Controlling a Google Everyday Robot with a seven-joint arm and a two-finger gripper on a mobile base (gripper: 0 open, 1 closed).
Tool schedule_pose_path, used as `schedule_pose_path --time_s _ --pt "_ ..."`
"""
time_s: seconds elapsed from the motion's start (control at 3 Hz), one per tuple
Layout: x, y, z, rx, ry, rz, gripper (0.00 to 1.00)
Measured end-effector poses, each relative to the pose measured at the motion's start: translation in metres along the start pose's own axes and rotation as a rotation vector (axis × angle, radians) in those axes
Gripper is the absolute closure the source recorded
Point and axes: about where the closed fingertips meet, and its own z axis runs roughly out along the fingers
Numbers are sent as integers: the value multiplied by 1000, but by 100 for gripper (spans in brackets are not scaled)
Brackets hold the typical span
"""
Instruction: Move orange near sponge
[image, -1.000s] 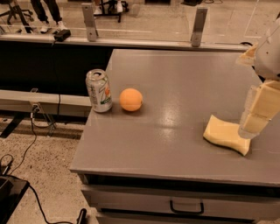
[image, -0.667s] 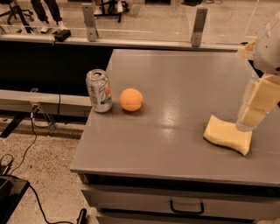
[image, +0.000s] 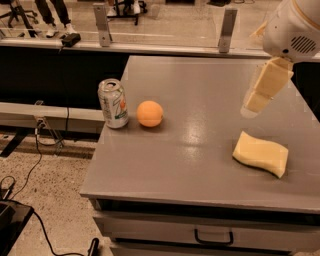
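Observation:
The orange (image: 150, 113) sits on the grey table (image: 200, 165) at its left side, just right of a soda can. The pale yellow sponge (image: 260, 153) lies flat at the table's right front, well apart from the orange. My gripper (image: 256, 101) hangs from the white arm at the upper right. It is above the table, well above the sponge, touching nothing. It holds nothing that I can see.
A silver soda can (image: 113, 103) stands upright at the table's left edge, close to the orange. A drawer with a handle (image: 213, 236) is under the table front. Cables lie on the floor at the left.
My gripper has moved left and up, away from a spot high above the sponge's right side. The orange, can and sponge have not moved.

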Motion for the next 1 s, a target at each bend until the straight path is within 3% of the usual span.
schedule_pose_path --time_s 0.33,0.67,1.0 --pt "-34 -7 19 -9 -1 -39 0" --pt "-64 -2 54 -34 52 -88 0" --pt "-77 6 83 -49 24 -55 0"
